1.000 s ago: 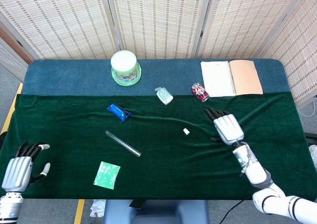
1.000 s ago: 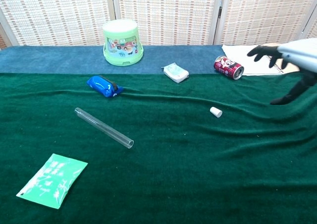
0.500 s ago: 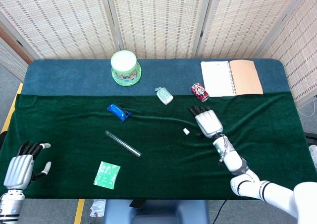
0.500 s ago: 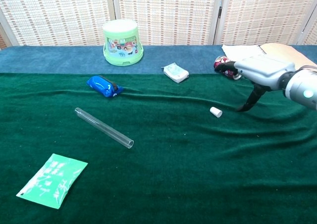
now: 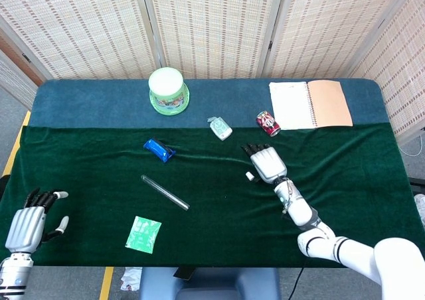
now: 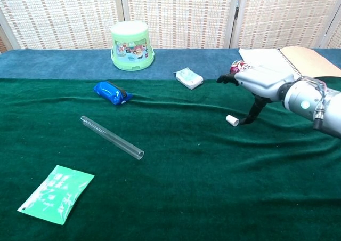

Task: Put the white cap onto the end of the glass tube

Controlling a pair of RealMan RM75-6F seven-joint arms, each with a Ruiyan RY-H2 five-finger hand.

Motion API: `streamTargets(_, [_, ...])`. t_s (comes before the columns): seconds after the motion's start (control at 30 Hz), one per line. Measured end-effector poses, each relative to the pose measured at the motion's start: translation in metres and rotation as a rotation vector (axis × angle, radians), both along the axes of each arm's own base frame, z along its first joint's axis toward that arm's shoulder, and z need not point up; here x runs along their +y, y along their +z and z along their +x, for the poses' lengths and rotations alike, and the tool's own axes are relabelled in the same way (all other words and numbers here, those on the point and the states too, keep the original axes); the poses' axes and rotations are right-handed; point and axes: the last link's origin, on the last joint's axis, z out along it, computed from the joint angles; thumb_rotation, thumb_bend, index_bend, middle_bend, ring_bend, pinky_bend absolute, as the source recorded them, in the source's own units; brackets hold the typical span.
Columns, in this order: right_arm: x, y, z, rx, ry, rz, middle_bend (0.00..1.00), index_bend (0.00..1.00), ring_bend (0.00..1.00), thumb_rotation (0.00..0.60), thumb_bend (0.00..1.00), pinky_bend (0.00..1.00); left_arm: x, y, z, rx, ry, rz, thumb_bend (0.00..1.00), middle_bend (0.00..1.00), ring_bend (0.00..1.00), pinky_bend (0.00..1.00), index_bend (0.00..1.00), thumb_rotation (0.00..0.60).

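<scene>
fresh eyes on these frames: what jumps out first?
The right hand hovers over the white cap mid-table, fingers apart, thumb reaching down beside the cap, nothing gripped. The glass tube lies diagonally on the green cloth to the left, well apart from the cap. At the back, the pale green tub and the open notebook stand out on the blue strip.

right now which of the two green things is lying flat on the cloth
The green packet near the table's front edge lies flat; the green tub stands upright at the back.
</scene>
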Motion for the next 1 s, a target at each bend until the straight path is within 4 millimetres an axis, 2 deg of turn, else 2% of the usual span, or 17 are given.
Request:
streamTargets(0.43, [-0.016, -0.005, 0.021, 0.007, 0.018, -0.017, 0.15, 0.10, 0.21, 0.533, 0.16, 0.28, 0.001, -0.003, -0.002, 0.002, 0.007, -0.007, 0.41, 0.26, 0.24, 0.11, 0.31, 0.600])
streamTargets(1.0, [-0.028, -0.009, 0.036, 0.014, 0.023, -0.027, 0.15, 0.09, 0.23, 0.537, 0.16, 0.28, 0.002, -0.007, -0.006, 0.008, 0.018, -0.023, 0.41, 0.26, 0.24, 0.11, 0.31, 0.600])
